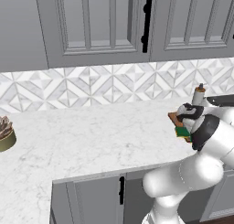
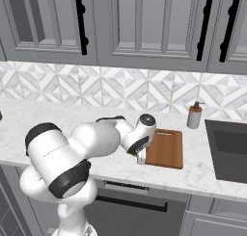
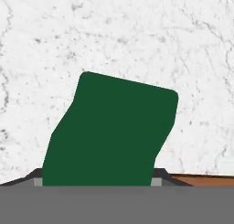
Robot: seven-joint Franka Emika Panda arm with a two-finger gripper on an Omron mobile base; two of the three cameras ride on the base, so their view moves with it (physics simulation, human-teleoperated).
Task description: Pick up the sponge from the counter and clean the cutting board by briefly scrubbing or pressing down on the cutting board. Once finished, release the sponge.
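Green-topped and soft-looking, the sponge [image 3: 112, 131] was held pinched in the closed tool [image 3: 98, 182] above the worktop [image 3: 114, 31], judged light, compressible, best gripped across its sides.

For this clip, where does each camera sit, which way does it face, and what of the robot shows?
Left base view: behind the arm's left, looking over the counter; arm at lower right, sponge beneath the hand.
Right base view: behind its right; arm at lower left, cutting board, sink.
Hand view: looks down past the jaws at the sponge.
All three share the sponge, counter and cutting board.
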